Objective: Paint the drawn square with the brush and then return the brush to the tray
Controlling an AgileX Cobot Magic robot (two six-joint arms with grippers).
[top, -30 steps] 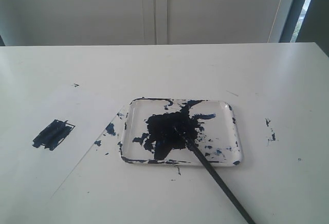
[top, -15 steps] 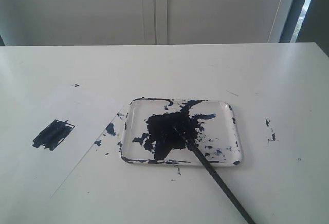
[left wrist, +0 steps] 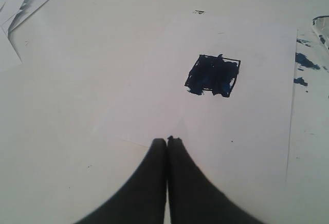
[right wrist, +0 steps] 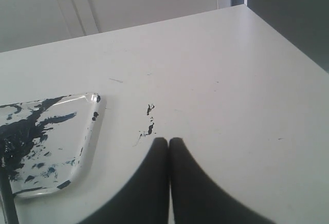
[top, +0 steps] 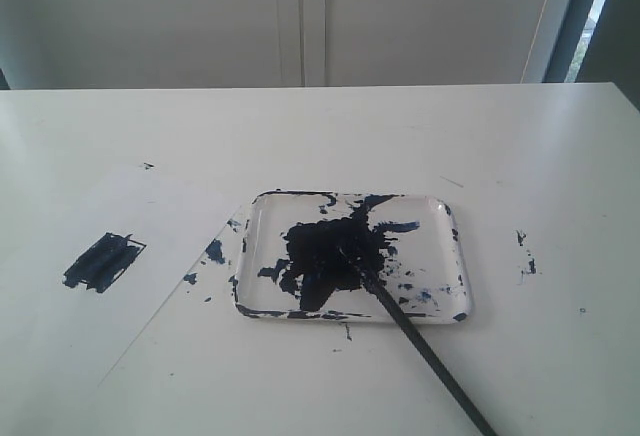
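No change from 1 s back: brush (top: 400,314) unmoved, tip in the tray (top: 455,218) paint, handle out over the rim. Left gripper (left wrist: 167,141) jaws together, empty; painted drawn square (left wrist: 212,75) ahead of them on paper (left wrist: 247,131). Right gripper (right wrist: 168,141) jaws together, empty, tray off to one side. White table (top: 400,126); pale panels behind, possibly cabinet doors.

Clear plastic, plain paper, smooth white tabletop

The tray (top: 432,241) is clear, glossy plastic with a shining rim, blotched with thick dark blue-black paint. The brush (top: 425,351) is a smooth black stick with a faint sheen. The paper (top: 150,236) is matt white, and the drawn square (top: 103,261) on it is smeared with streaky paint. The table (top: 400,136) is smooth, softly matt white. The left gripper (left wrist: 167,141) and right gripper (right wrist: 168,141) look dull black.
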